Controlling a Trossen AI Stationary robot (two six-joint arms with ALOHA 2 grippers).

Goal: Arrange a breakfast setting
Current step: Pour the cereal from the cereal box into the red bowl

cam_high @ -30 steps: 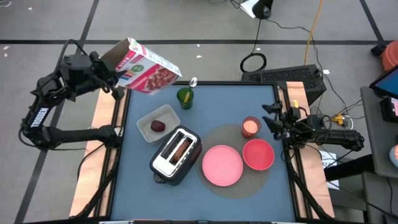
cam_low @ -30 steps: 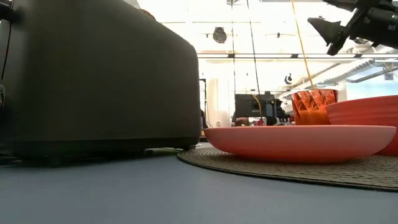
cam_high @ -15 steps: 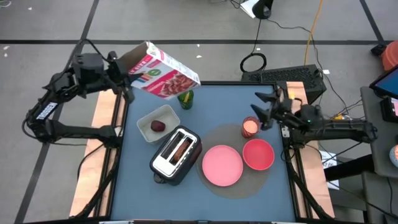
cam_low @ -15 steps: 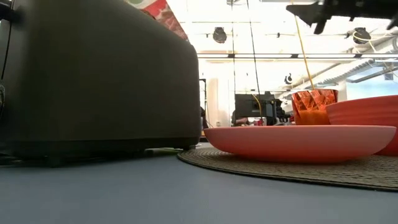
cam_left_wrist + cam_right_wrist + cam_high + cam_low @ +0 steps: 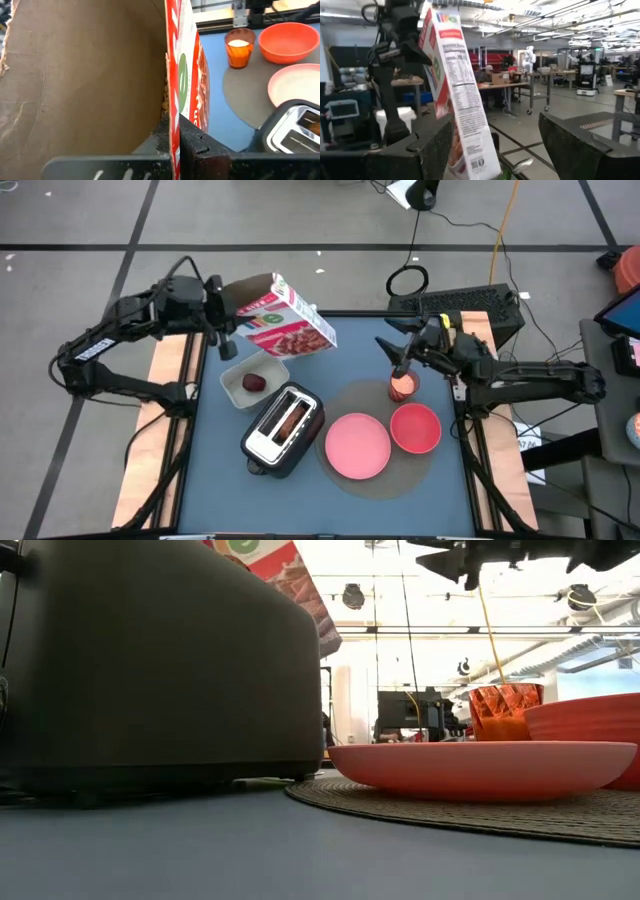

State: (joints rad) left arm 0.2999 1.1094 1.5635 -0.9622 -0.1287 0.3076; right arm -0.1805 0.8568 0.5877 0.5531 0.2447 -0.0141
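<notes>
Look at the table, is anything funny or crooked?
Yes. The cereal box is tipped sideways in the air, pinched in the left claw above the white container with the dark red fruit. Nothing looks spilled.

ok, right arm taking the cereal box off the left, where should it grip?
Likely the free lower half of the cereal box, jaws across its narrow depth, coming from the right gripper's side. The left gripper is shut on the open top flap, and the box hangs tilted above the table, facing the open right gripper.
</notes>
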